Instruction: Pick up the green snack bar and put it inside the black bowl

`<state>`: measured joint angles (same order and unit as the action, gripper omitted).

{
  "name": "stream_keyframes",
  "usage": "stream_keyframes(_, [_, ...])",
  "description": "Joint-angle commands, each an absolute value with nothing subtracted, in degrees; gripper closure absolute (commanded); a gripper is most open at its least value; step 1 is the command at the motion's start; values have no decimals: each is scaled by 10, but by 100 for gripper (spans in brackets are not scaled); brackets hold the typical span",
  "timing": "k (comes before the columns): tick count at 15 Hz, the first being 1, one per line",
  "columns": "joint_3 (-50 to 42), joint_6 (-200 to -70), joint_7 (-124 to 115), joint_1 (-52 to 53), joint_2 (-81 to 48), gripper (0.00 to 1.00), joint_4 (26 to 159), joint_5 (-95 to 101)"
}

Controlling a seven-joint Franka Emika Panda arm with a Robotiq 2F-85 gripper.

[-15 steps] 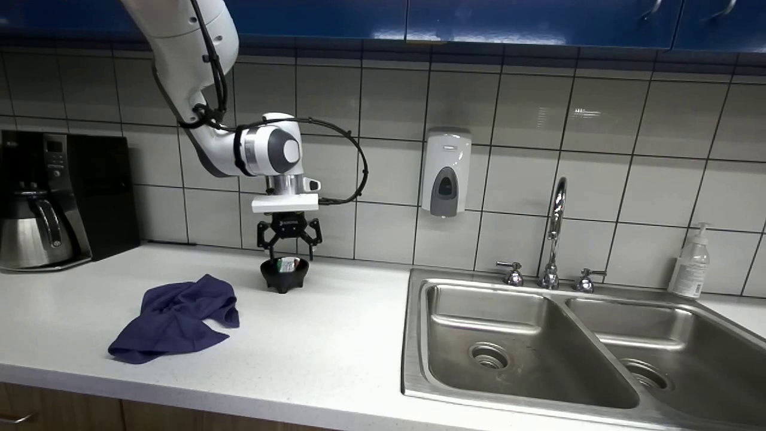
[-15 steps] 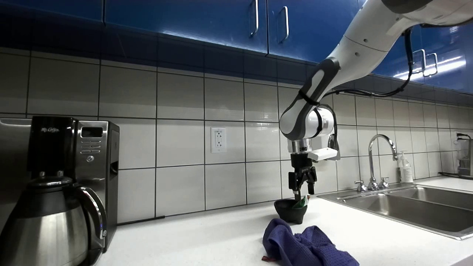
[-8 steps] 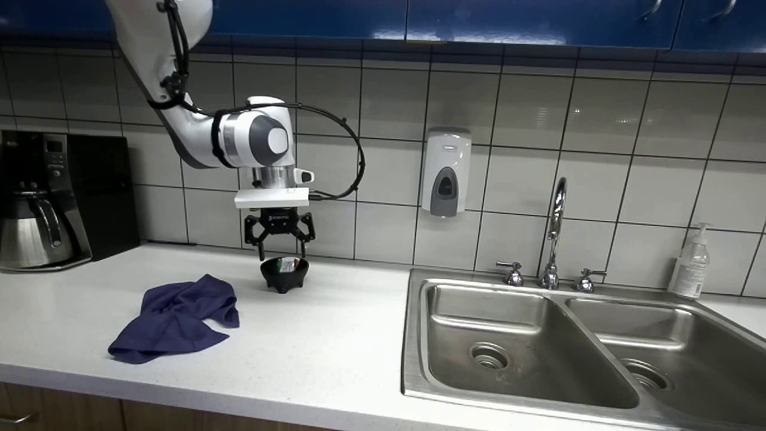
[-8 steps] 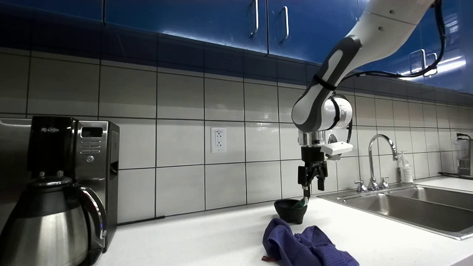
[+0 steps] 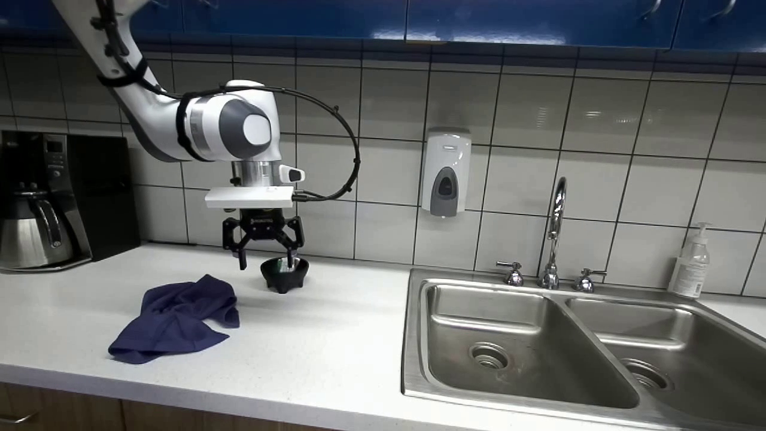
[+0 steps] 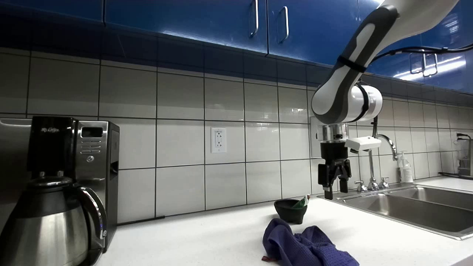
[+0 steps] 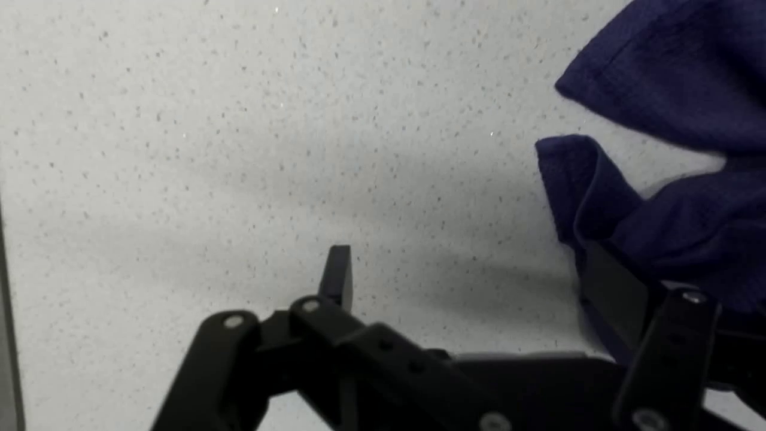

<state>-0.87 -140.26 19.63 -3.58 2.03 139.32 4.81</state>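
Note:
The black bowl (image 5: pixel 284 280) stands upright on the white counter and shows in both exterior views (image 6: pixel 290 214). The green snack bar (image 6: pixel 301 203) lies in the bowl, tilted, with its white and red end sticking up past the rim. In an exterior view a gripper finger partly covers the bar (image 5: pixel 281 264). My gripper (image 5: pixel 267 261) is open and empty, above the counter and apart from the bowl (image 6: pixel 336 192). In the wrist view my gripper (image 7: pixel 470 257) has its jaws wide apart with only bare counter between them. Bowl and bar are out of the wrist view.
A crumpled purple cloth (image 5: pixel 179 317) lies on the counter near the bowl; it also shows at the right of the wrist view (image 7: pixel 688 72). A coffee maker (image 6: pixel 98 184) stands against the wall. A double sink (image 5: pixel 413 335) with a tall faucet (image 5: pixel 556 221) is at the other side.
My gripper has moved up out of the bowl and away from it, leftward in an exterior view and toward the counter's front in the wider scene. The bowl, bar and cloth have stayed in place.

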Motion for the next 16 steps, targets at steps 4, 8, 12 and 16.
stream_keyframes(4, [-21,-1408,142,-31,183,0,1557,52])
stream_keyframes(8, [-20,-1392,114,-29,268,0,1622,48])
stream_keyframes(12, [-24,-1386,119,-28,246,0,1596,53])
stream_keyframes(16, [-24,-1382,116,-27,253,0,1592,53])
